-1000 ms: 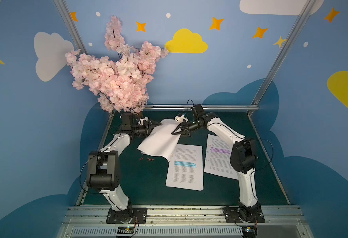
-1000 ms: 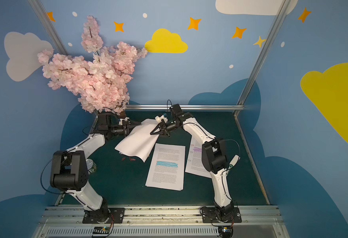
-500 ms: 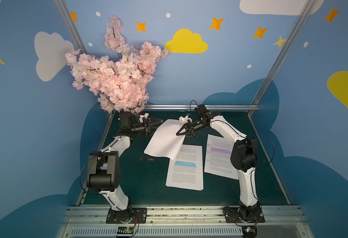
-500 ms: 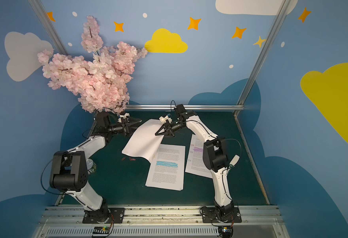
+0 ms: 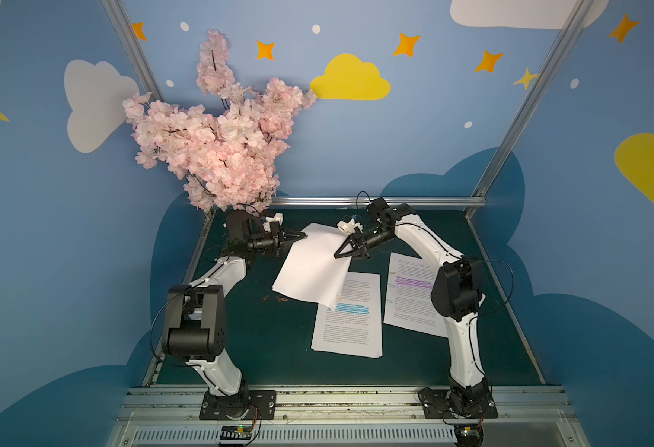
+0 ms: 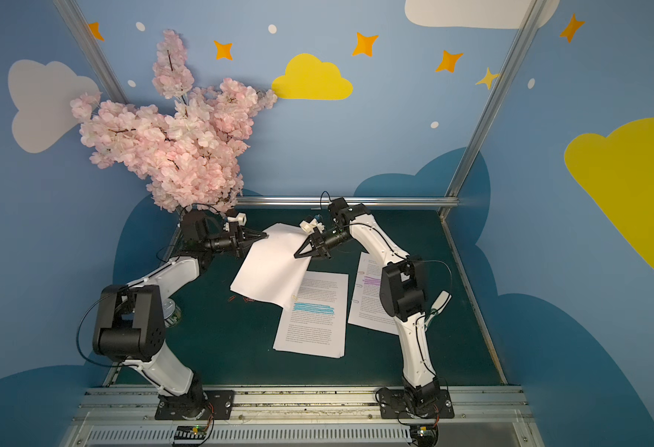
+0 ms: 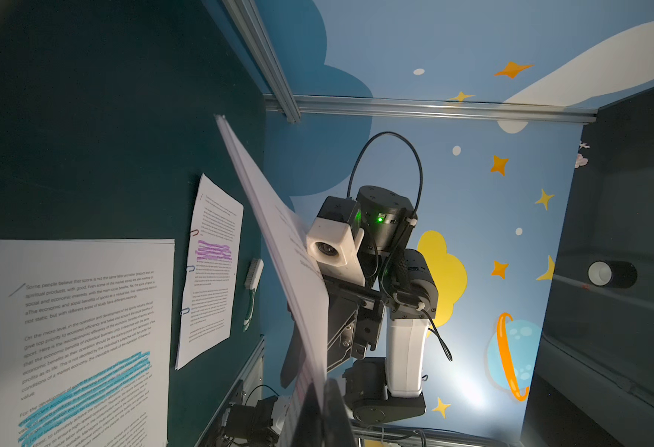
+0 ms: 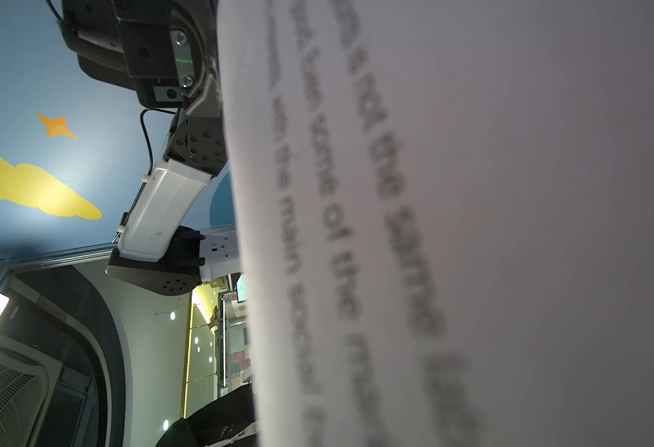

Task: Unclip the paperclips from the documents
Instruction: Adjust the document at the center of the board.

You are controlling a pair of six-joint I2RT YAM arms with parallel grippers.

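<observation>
A white document (image 5: 309, 267) hangs tilted above the mat, blank side up, held from both sides. My left gripper (image 5: 304, 235) is shut on its far left edge; in the left wrist view the sheets (image 7: 279, 240) run edge-on into the dark fingers (image 7: 337, 418). My right gripper (image 5: 337, 255) is shut on its right edge, and blurred print (image 8: 472, 193) fills the right wrist view. The blue-banded document (image 5: 350, 321) and the purple-banded document (image 5: 410, 294) lie flat. Three paperclips (image 7: 190, 268) sit on the purple one's edge. Loose red paperclips (image 5: 279, 299) lie on the mat.
A pink blossom tree (image 5: 217, 143) overhangs the back left corner, just behind the left arm. A metal rail (image 5: 375, 201) bounds the back of the green mat (image 5: 271, 348). A small white brush (image 6: 439, 303) lies to the right of the purple-banded document.
Half a second ago my left gripper stood open just off the lifted document's left edge; now it is shut on that edge. The right gripper has carried the document a little to the right.
</observation>
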